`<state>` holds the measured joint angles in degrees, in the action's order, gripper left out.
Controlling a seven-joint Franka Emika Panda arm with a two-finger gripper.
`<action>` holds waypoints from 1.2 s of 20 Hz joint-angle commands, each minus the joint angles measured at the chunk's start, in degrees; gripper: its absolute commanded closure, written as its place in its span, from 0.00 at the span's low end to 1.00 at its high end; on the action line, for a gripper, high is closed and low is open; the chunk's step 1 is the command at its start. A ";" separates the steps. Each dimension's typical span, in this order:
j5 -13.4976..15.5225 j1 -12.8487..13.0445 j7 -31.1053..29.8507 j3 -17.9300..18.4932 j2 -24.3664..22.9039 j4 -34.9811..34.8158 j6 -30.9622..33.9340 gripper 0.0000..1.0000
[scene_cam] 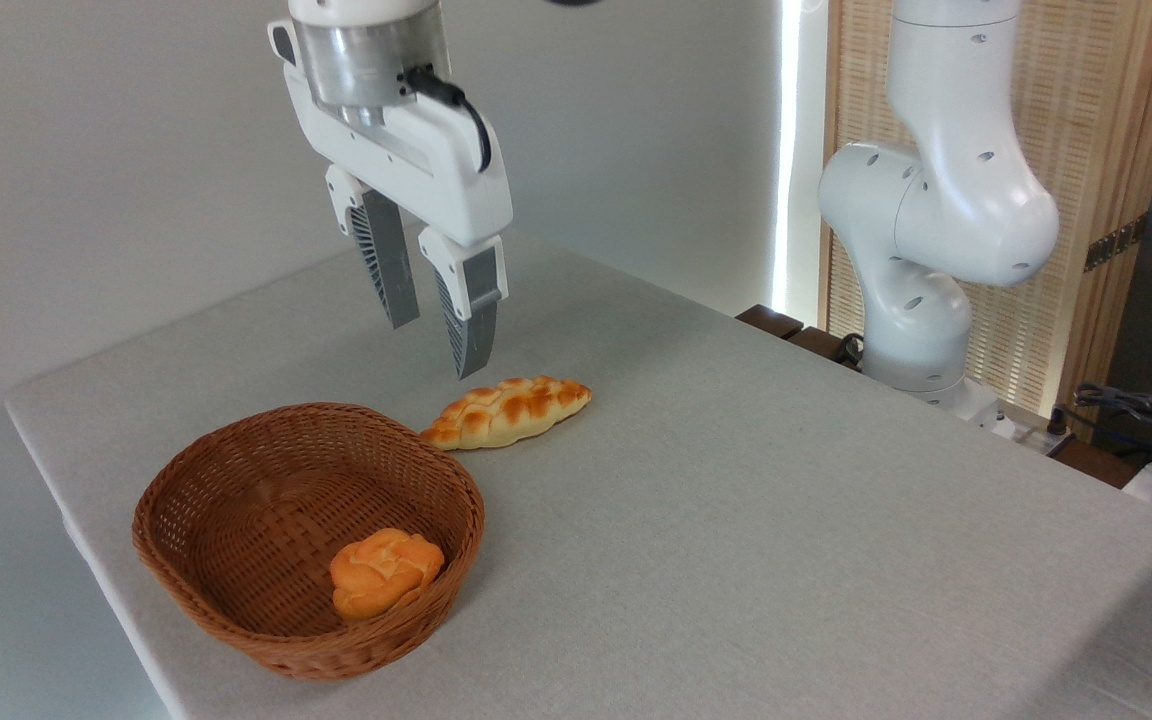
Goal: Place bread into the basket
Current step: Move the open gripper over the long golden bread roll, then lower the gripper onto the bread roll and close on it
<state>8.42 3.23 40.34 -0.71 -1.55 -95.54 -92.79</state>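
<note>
The long braided bread, pale yellow with toasted patches, lies flat on the grey table just beyond the right rim of the round brown wicker basket, nearly touching it. My gripper hangs open in the air above the table, a little above and to the left of the loaf, nothing between its ribbed fingers. Its nearer fingertip ends just over the loaf's left half.
A small round orange bun lies inside the basket near its front right wall. The arm's white base stands at the table's far right edge, with cables and dark gear beyond. The table's left edge runs close by the basket.
</note>
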 commanded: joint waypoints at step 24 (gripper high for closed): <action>-0.33 17.33 12.04 -0.17 -14.36 -42.00 -29.11 0.00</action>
<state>8.72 19.84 51.55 -1.47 -16.12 -135.92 -118.43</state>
